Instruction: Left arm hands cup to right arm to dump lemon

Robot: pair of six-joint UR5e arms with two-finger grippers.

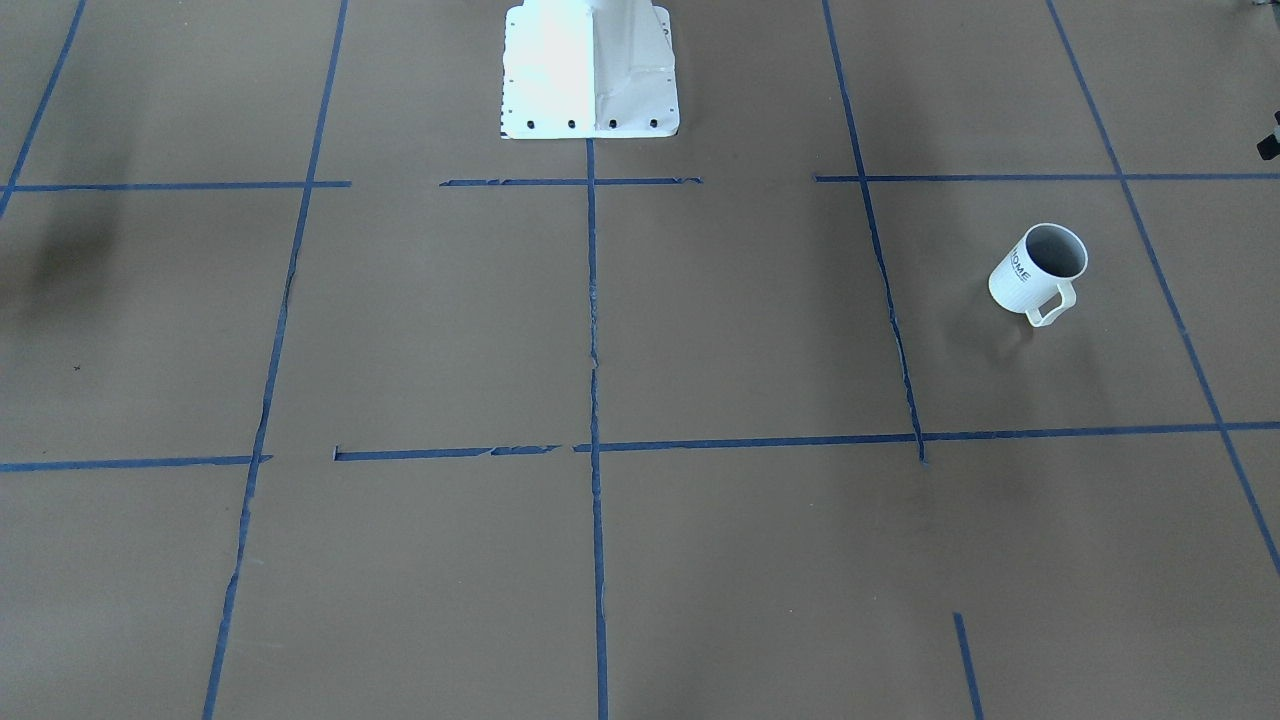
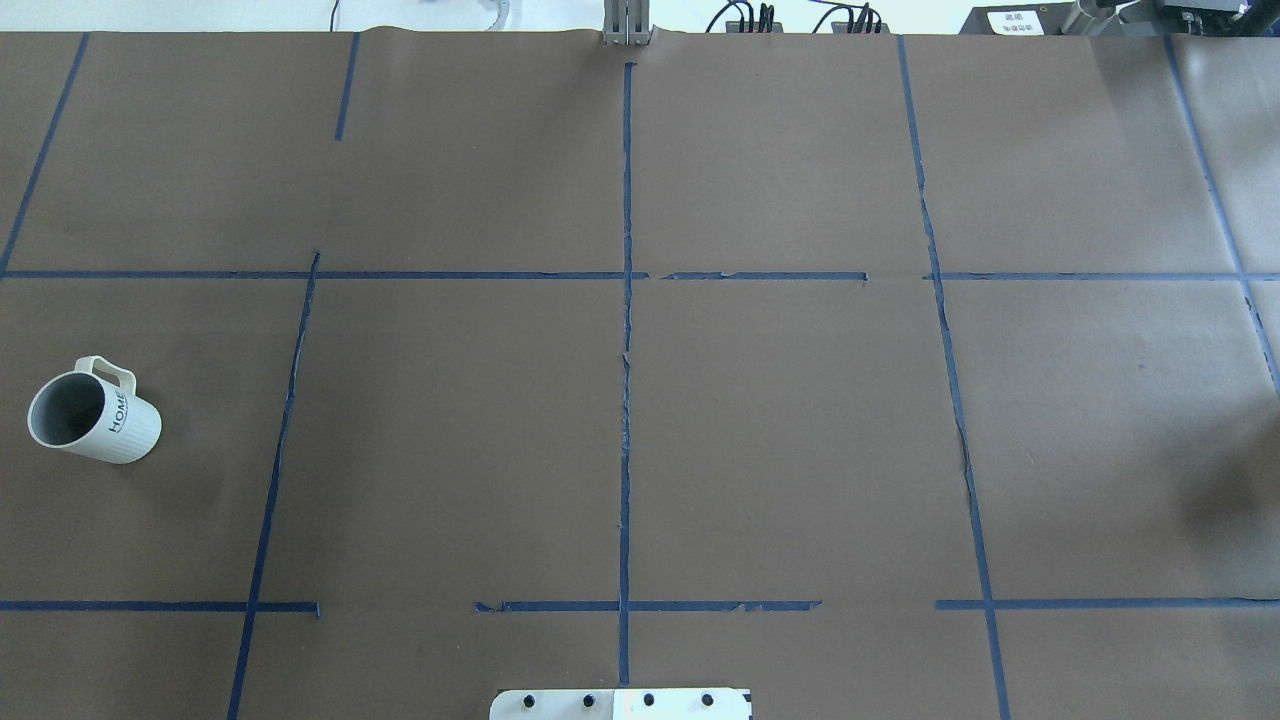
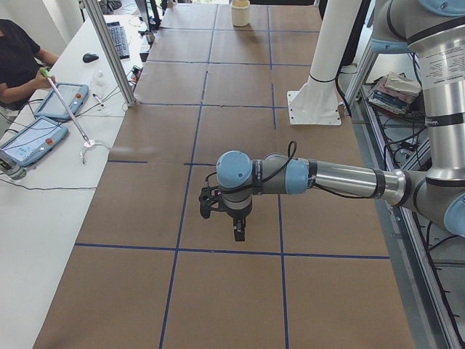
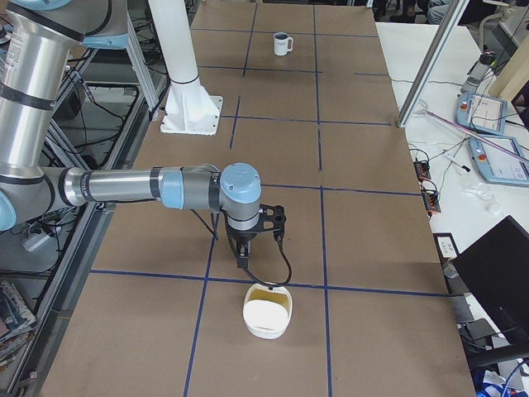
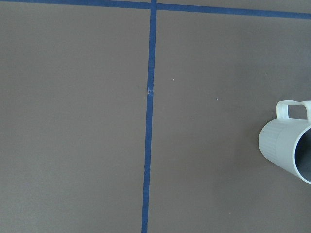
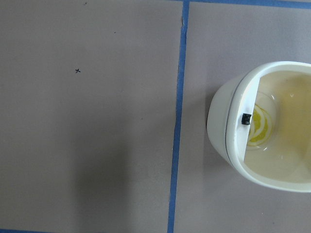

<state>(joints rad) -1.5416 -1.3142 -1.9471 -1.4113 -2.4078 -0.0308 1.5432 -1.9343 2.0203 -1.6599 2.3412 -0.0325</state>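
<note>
Overhead faces front view, both sharing cup

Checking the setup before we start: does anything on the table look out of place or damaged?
Nothing is spilled or tipped; the cup stands upright on the table. Only the blue tape grid looks worn: its cross lines are torn, ragged and broken by gaps in several places.
</note>
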